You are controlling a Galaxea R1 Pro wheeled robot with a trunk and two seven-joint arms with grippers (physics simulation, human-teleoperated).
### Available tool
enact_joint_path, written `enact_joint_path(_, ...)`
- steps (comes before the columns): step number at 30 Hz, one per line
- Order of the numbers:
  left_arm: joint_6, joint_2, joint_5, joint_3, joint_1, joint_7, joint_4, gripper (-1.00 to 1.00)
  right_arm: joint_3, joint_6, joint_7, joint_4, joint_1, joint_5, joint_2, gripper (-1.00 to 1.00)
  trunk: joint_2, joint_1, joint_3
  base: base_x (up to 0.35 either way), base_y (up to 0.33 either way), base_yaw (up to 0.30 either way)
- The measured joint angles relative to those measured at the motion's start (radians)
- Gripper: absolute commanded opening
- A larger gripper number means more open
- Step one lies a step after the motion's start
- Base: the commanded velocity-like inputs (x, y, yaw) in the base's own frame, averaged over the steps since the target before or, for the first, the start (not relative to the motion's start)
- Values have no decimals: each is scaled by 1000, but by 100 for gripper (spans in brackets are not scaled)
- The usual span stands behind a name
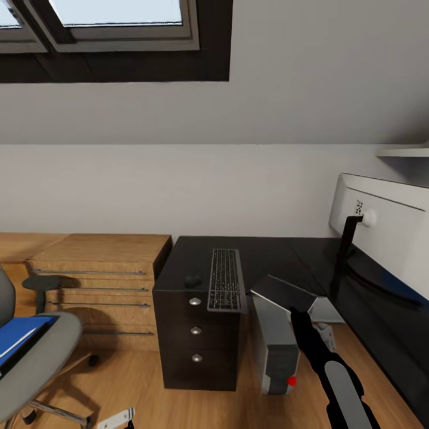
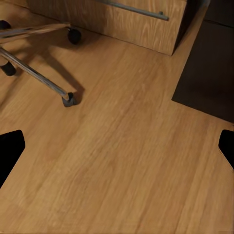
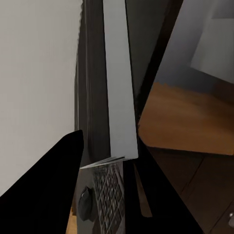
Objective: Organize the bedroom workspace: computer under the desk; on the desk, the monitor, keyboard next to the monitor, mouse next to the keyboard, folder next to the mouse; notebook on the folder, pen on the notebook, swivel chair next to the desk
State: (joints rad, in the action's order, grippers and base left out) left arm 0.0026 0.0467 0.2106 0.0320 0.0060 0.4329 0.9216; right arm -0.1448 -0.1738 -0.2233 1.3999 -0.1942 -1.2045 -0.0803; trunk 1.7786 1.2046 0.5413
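Even, soft daylight from skylight (image 1: 119, 12) at 11 o'clock; faint shadows under chair (image 1: 36, 357); renders slightly blurry, esp. wrist views.

Head cam high, facing desk (image 1: 268, 256); wrists close.

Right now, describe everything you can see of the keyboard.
The keyboard is a slim rectangle with a grey frame and rows of dark keys. It lies flat on the matte black desk, above the dark drawer unit, its long side running away from the camera and its near end at the desk's front edge. A small dark mouse sits just to its left, apart from it. The right wrist view shows part of its keys beside the mouse. Nothing rests on it.
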Motion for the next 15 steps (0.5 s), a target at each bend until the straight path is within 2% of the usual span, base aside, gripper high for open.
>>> enact_joint_path(5,-1,0,0,0,0,1,0,100,-6,1,0,-24,-1,1,0,-100,0,0,0,313,0,0)
enact_joint_path(8,0,0,0,0,0,1,0,100,-11,2,0,-70,-3,1,1,-100,0,0,0,81,0,0)
enact_joint_path(15,0,0,0,0,0,1,0,100,-20,38,0,-105,-6,1,2,-100,0,1,0,17,0,0)
